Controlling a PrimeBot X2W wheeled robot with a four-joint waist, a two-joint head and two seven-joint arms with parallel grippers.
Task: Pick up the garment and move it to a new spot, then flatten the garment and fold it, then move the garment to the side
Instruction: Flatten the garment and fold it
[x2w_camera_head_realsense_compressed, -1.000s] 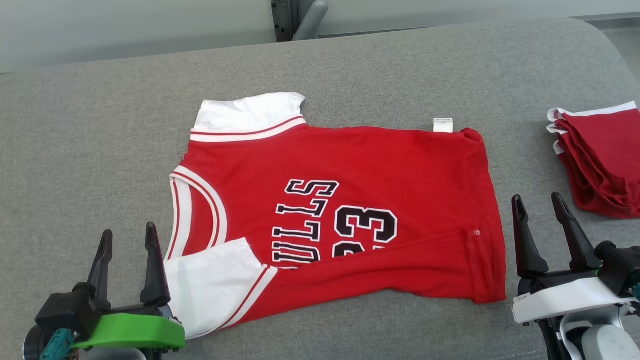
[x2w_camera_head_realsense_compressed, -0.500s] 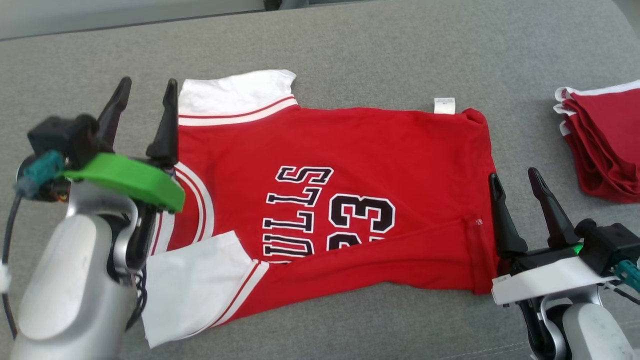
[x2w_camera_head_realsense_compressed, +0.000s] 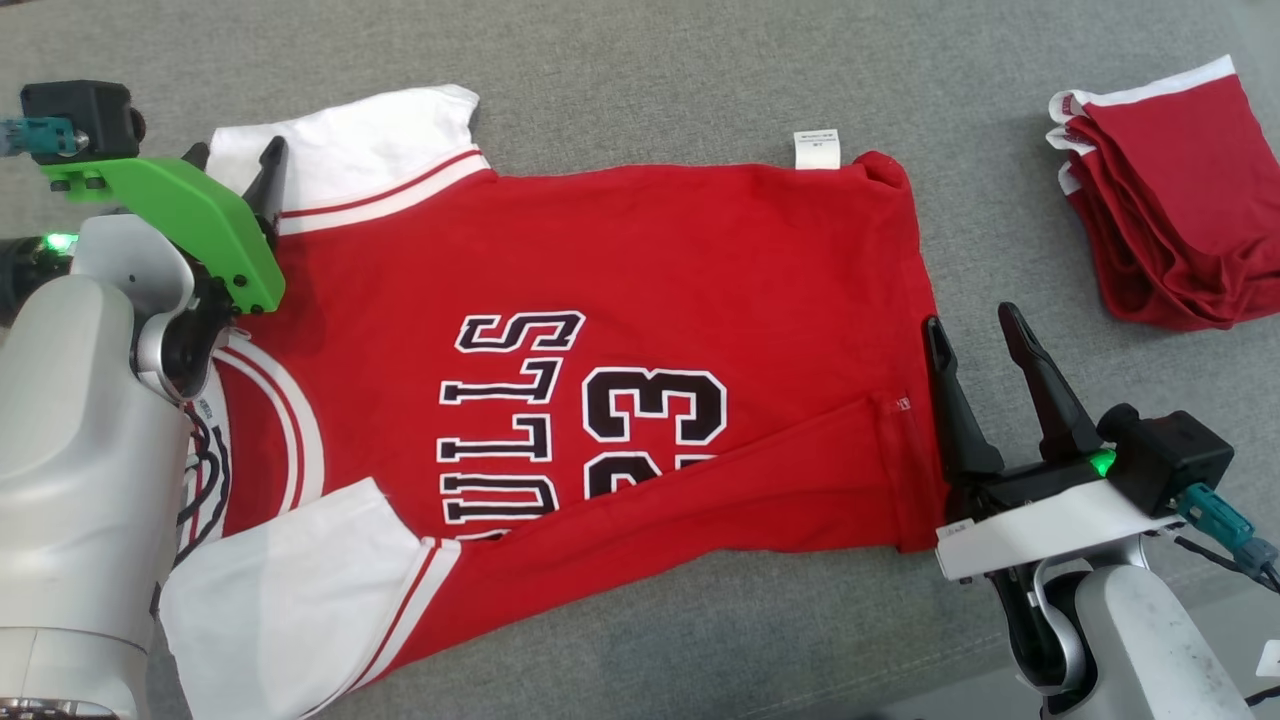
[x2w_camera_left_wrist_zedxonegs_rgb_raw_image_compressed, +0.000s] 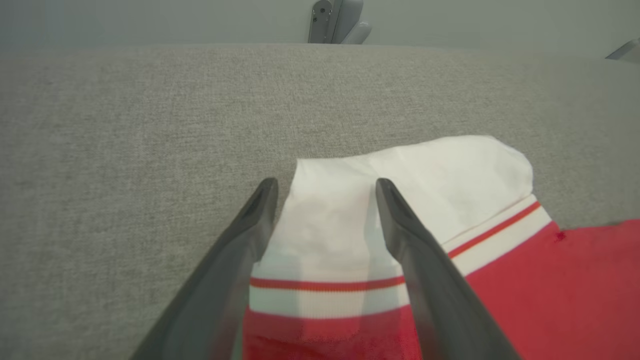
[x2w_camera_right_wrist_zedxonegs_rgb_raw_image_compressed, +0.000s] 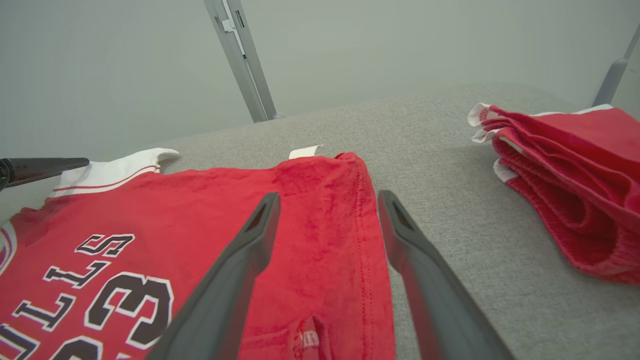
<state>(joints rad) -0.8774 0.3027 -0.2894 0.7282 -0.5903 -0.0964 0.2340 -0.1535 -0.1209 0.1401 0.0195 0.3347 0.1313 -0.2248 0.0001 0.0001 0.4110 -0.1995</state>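
Head view | jersey (x2w_camera_head_realsense_compressed: 650, 250) reads "ULLS 23" | left claw (x2w_camera_left_wrist_zedxonegs_rgb_raw_image_compressed: 325, 186) wide | right claw (x2w_camera_head_realsense_compressed: 970, 318) wide

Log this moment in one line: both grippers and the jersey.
jersey: spread on grey surface, unheld | left gripper: open, at its far white sleeve | right gripper: open, at its hem

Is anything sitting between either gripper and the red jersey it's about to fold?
Nothing visible. The open left gripper is over the jersey's white sleeve; the open right gripper is at its hem. The folded red pile lies off to the right, apart.
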